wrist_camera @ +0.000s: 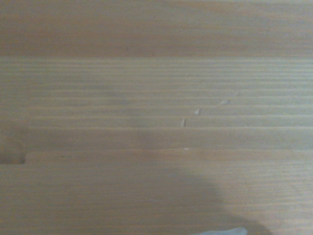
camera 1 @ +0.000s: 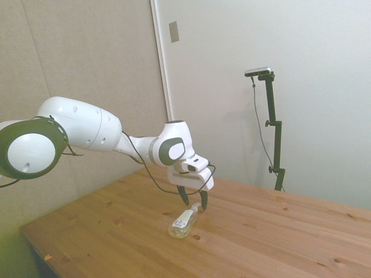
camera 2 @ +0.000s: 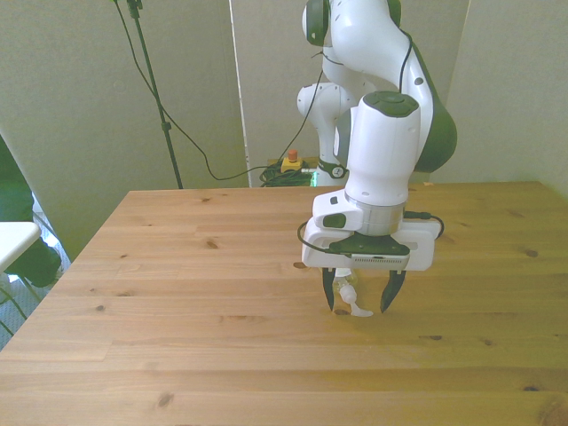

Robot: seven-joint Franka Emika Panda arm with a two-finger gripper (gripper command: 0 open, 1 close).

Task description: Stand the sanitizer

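The bottle (camera 1: 184,223) lies on its side on the table (camera 1: 116,231), nearest the side camera, its pump end pointing up toward the gripper (camera 1: 193,200). That gripper hangs just above the pump, fingers spread wide and empty. To stand it cleanly, I'd close on the neck, then tip it gently onto its base

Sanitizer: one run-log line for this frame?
sanitizer: lying on its side on table | gripper: open, straddling the pump end | lift: not yet
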